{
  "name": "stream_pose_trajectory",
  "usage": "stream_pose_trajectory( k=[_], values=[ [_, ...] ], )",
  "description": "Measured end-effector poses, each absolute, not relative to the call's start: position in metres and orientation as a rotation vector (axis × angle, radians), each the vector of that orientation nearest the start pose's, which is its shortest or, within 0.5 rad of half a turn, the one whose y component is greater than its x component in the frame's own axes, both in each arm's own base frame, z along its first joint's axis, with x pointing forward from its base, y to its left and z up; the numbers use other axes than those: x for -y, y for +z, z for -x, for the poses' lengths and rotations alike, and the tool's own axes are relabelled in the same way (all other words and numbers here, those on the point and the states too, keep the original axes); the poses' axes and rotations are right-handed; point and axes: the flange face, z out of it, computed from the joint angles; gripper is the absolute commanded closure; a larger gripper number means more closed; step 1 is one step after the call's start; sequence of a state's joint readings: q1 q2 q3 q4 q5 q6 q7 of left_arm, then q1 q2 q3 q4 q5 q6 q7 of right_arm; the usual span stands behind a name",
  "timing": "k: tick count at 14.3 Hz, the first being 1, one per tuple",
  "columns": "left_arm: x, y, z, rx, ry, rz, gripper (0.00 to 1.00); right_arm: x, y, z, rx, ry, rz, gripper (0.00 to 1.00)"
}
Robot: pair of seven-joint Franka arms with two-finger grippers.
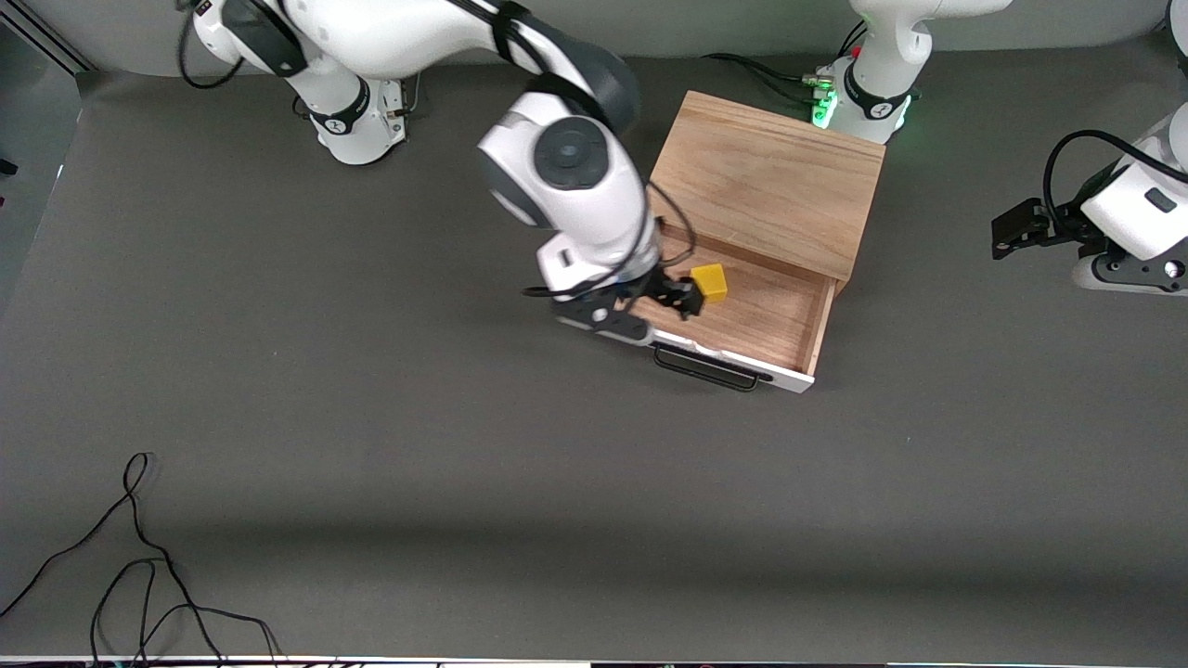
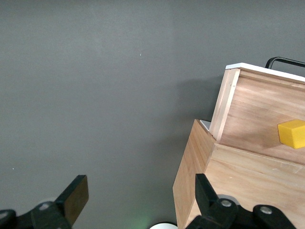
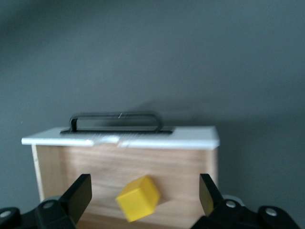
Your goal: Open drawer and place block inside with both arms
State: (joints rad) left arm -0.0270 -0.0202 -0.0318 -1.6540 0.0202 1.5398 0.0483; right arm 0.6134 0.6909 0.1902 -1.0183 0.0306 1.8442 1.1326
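The drawer stands pulled out of the wooden cabinet, its white front and black handle toward the front camera. The yellow block is inside it, close to the cabinet's opening. My right gripper hangs over the drawer, open. In the right wrist view the block shows tilted between the fingers, touching neither, under the right gripper. My left gripper waits open off the cabinet's side at the left arm's end. The left gripper looks on the drawer and block.
A loose black cable lies on the dark grey table near the front camera, toward the right arm's end. The drawer's handle juts out from the white front panel.
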Motion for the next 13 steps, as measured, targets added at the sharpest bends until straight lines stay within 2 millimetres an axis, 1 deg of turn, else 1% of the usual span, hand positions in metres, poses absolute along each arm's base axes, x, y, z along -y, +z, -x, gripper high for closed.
stream_pose_trajectory(
  k=[2, 4, 6, 7, 8, 10, 12, 13],
  values=[
    [0.03, 0.594, -0.541, -0.167, 0.148, 3.112, 0.0, -0.455, 0.489, -0.589, -0.511, 0.043, 2.909, 0.0],
    [0.03, 0.593, -0.541, -0.167, 0.149, 3.112, 0.0, -0.393, 0.505, -0.617, -0.452, 0.047, 2.928, 0.0],
    [0.03, 0.593, -0.541, -0.167, 0.149, 3.112, 0.0, -0.319, 0.521, -0.641, -0.38, 0.056, 2.94, 0.0],
    [0.03, 0.593, -0.541, -0.168, 0.15, 3.112, 0.0, -0.281, 0.53, -0.648, -0.375, 0.05, 2.944, 0.0],
    [0.03, 0.593, -0.541, -0.168, 0.151, 3.112, 0.0, -0.242, 0.539, -0.653, -0.377, 0.039, 2.948, 0.0],
    [0.03, 0.592, -0.541, -0.168, 0.152, 3.112, 0.0, -0.175, 0.552, -0.654, -0.357, 0.017, 2.963, 0.0],
    [0.03, 0.592, -0.541, -0.168, 0.153, 3.112, 0.0, -0.112, 0.564, -0.648, -0.357, -0.005, 2.979, 0.0],
    [0.03, 0.592, -0.541, -0.167, 0.153, 3.112, 0.0, -0.085, 0.569, -0.643, -0.356, -0.017, 2.99, 0.0]
  ],
)
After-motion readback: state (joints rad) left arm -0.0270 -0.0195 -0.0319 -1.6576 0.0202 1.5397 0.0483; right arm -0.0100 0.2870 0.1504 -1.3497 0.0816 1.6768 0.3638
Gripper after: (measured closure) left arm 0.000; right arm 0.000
